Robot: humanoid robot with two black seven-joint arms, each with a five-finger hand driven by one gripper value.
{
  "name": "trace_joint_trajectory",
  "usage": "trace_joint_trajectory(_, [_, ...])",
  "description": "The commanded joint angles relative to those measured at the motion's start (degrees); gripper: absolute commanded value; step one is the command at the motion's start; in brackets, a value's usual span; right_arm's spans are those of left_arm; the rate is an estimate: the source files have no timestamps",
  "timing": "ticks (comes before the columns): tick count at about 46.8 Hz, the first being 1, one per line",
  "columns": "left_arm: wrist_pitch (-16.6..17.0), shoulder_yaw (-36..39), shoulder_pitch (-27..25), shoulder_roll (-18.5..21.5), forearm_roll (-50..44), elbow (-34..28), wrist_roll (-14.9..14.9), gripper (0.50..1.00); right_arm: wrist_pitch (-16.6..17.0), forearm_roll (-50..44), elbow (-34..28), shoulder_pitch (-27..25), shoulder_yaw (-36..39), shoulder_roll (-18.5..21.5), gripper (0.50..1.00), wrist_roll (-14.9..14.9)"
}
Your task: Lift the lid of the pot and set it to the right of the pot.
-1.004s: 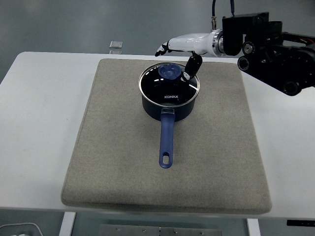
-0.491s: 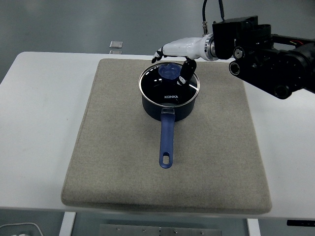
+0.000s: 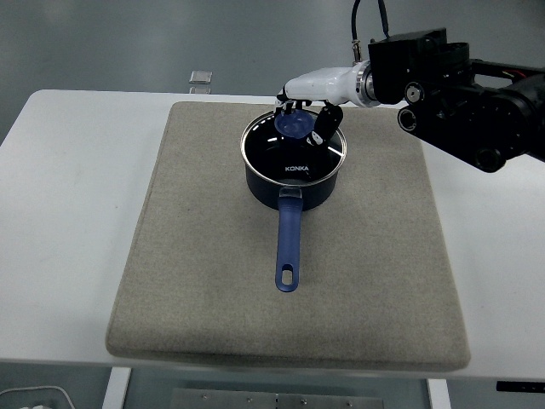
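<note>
Now, from my seat, working left to right: the white table (image 3: 68,213) carries a grey mat (image 3: 196,281) that covers most of its middle. At the far edge, left of centre, a small clear item (image 3: 202,77) sits beyond the table on the floor side; I cannot tell what it is.

On the far half of the mat stands the pot (image 3: 294,183), dark blue, with its long blue handle (image 3: 288,243) pointing toward the near edge. The lid (image 3: 294,153) is glass with a metal rim and sits flat on the pot, closed. Its blue knob (image 3: 294,124) rises from the far part of the lid.

My right hand (image 3: 308,109) comes in from the right on the black arm (image 3: 460,89), its white palm hovering just over the far rim of the pot. The fingers (image 3: 287,106) curl down around the far side of the knob, and the thumb (image 3: 324,128) hangs down on the knob's right side, so the digits bracket it. They look close to the knob or touching it, but I cannot tell whether they are pinching it yet. The lid looks level on the pot.

The mat to the right of the pot shows only its own grey cloth.
</note>
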Motion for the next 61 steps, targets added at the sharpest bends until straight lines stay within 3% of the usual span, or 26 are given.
trace_joint_trajectory(1, [0.0, 0.0, 0.0, 0.0, 0.0, 0.0, 0.0, 1.0, 0.0, 0.0, -0.1, 0.0, 0.1, 0.0, 0.719, -0.1])
trace_joint_trajectory(11, [0.0, 0.0, 0.0, 0.0, 0.0, 0.0, 0.0, 1.0, 0.1, 0.0, -0.1, 0.4, 0.0, 0.1, 0.709, 0.0])
trace_joint_trajectory(24, [0.0, 0.0, 0.0, 0.0, 0.0, 0.0, 0.0, 1.0, 1.1, 0.0, 0.0, 1.1, -0.3, 0.1, 0.584, 0.0])
trace_joint_trajectory(34, [0.0, 0.0, 0.0, 0.0, 0.0, 0.0, 0.0, 1.0, 1.2, 0.1, -0.1, 2.0, -0.3, 0.1, 0.554, 0.0])
trace_joint_trajectory(49, [0.0, 0.0, 0.0, 0.0, 0.0, 0.0, 0.0, 1.0, 2.4, 1.3, -0.8, 4.3, 0.0, -1.1, 0.552, 0.1])
trace_joint_trajectory(55, [0.0, 0.0, 0.0, 0.0, 0.0, -0.1, 0.0, 1.0, 3.9, 1.6, -0.9, 4.4, 0.3, -2.9, 0.549, 0.0])
trace_joint_trajectory(61, [0.0, 0.0, 0.0, 0.0, 0.0, 0.0, 0.0, 1.0, 5.3, 1.9, -0.9, 4.3, 0.6, -5.7, 0.517, 0.0])
